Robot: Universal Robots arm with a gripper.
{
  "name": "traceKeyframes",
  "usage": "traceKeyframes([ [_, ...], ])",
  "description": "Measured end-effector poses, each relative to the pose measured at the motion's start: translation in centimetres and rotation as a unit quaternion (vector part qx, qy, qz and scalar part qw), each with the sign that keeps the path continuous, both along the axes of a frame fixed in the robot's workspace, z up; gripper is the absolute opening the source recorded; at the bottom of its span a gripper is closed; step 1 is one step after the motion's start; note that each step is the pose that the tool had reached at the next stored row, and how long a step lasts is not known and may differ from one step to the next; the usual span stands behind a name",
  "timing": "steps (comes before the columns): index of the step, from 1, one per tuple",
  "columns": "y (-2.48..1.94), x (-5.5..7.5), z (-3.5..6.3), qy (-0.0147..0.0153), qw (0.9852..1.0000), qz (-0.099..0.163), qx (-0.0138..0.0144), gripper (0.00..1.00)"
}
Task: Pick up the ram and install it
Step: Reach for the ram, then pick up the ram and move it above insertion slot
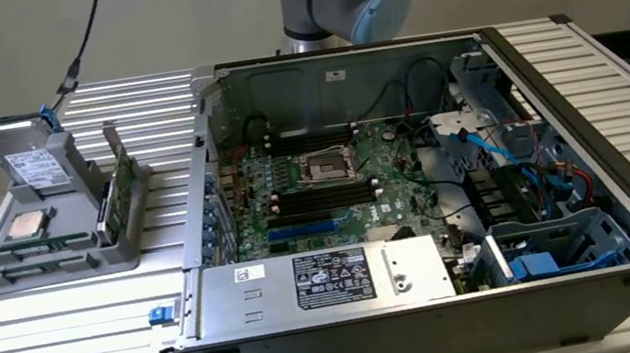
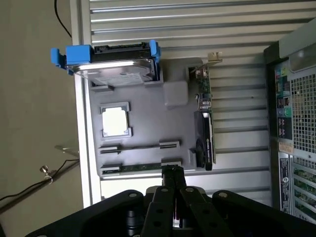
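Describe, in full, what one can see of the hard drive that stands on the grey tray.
The hard drive is a flat, silver, metal-looking box with a white label on its broad face. A blue plastic bracket clasps its two ends, and a black connector strip runs along one edge. It rests tilted, label outward, at one end of the grey tray, near the square silver chip. Only tray and bracket touch it.

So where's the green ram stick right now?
The ram lies in the gray tray on the exterior view's left, outside the computer case, near the square silver chip.
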State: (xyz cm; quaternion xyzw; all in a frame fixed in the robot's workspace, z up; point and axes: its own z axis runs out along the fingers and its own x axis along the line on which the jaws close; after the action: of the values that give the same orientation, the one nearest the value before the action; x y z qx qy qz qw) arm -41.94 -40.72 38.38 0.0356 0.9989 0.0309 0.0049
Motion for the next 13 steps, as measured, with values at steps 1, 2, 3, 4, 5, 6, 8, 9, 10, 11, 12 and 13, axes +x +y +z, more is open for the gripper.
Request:
traceKeyframes([
  [1,-0.04,-0.35,-0.02,0.0,1.0,0.0,0.0003,0.1],
  [2,-0.04,-0.42,-0.03,0.0,1.0,0.0,0.0002,0.1],
  [3,-0.04,-0.41,-0.03,0.0,1.0,0.0,0.0003,0.1],
  [4,-0.05,-0.42,-0.03,0.0,1.0,0.0,0.0002,0.1],
  [5,-0.04,-0.42,-0.03,0.0,1.0,0.0,0.0003,0.1],
  [6,-0.04,-0.42,-0.02,0.0001,1.0,0.0,0.0002,0.1],
  [8,-0.04,-0.42,-0.02,0.0001,1.0,0.0,0.0002,0.1],
  [9,-0.04,-0.42,-0.02,0.0001,1.0,0.0,0.0002,0.1],
  [10,-0.04,-0.42,-0.02,0.0001,1.0,0.0,0.0002,0.1],
  [11,-0.04,-0.42,-0.02,0.0001,1.0,0.0,0.0002,0.1],
  [12,-0.04,-0.42,-0.02,0.0001,1.0,0.0,0.0003,0.1],
  [13,-0.04,-0.42,-0.02,0.0001,1.0,0.0,0.0003,0.1],
])
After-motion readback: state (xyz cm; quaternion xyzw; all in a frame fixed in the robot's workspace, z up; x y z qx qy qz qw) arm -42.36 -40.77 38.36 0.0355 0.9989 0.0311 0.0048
